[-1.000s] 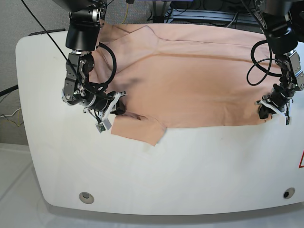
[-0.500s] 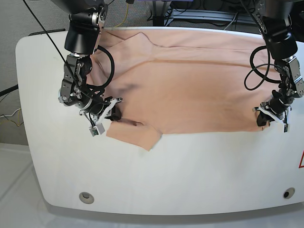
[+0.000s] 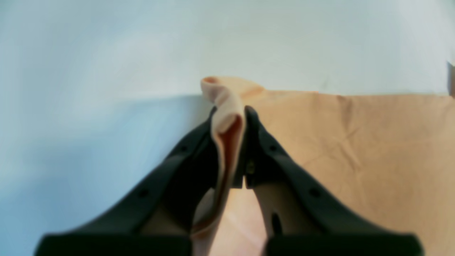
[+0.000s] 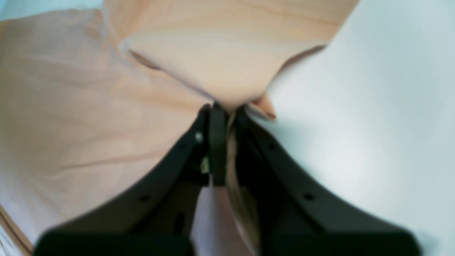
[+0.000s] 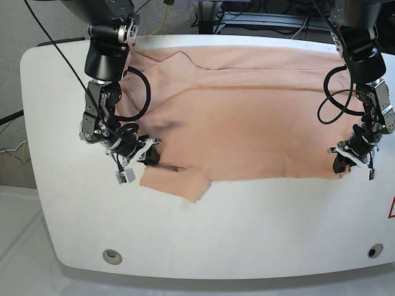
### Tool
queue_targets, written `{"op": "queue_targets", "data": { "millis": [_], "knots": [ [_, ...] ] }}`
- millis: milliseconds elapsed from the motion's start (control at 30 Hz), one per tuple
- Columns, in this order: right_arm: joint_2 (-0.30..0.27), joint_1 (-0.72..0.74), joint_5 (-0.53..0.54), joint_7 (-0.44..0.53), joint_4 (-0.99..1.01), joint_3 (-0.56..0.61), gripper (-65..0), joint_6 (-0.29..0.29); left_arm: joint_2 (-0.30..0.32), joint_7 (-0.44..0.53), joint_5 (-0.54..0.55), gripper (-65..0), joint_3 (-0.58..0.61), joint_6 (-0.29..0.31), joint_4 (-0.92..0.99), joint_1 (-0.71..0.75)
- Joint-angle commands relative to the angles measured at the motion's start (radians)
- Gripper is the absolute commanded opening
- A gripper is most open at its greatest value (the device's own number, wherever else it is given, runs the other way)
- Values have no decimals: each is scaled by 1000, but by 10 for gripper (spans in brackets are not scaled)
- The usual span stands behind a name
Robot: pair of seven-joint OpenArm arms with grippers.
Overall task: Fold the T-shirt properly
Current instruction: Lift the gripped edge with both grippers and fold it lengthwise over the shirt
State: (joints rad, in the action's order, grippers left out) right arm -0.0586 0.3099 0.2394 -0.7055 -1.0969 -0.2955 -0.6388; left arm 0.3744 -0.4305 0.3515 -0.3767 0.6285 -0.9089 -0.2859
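Observation:
The peach T-shirt (image 5: 247, 117) lies spread flat across the back half of the white table, with a sleeve (image 5: 176, 180) pointing toward the front at its left end. My right gripper (image 5: 151, 158) sits on the base view's left, shut on the cloth beside that sleeve. The right wrist view shows its jaws (image 4: 224, 110) pinching a bunched fold of the T-shirt (image 4: 71, 106). My left gripper (image 5: 341, 165), on the base view's right, is shut on the hem corner. In the left wrist view a rolled edge of the T-shirt (image 3: 355, 142) stands between its jaws (image 3: 231, 113).
The white table (image 5: 216, 228) has a rounded front edge with two round fittings (image 5: 112, 254) (image 5: 374, 250). A red mark (image 5: 391, 209) shows at its right edge. Cables and equipment (image 5: 259, 18) crowd the space behind the table. Black cables loop from both arms.
Both grippers have moved toward the table's front, dragging the T-shirt's near edge with them. The cloth has slid forward and lies flatter, its far edge now on the table.

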Motion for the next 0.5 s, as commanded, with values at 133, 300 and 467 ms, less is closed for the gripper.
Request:
{"op": "queue_targets", "data": {
  "millis": [133,300,467],
  "knots": [
    [-8,31,22,24,-36,0,-650,-5,24,20,17,-624,15,3,-20,-42],
    [-16,24,24,10,-90,-1,-650,-3,42,17,19,-624,15,3,-34,-37],
    [-20,24,27,-30,-130,-1,-650,-3,45,-26,19,-624,15,6,-77,-37]
  ]
}}
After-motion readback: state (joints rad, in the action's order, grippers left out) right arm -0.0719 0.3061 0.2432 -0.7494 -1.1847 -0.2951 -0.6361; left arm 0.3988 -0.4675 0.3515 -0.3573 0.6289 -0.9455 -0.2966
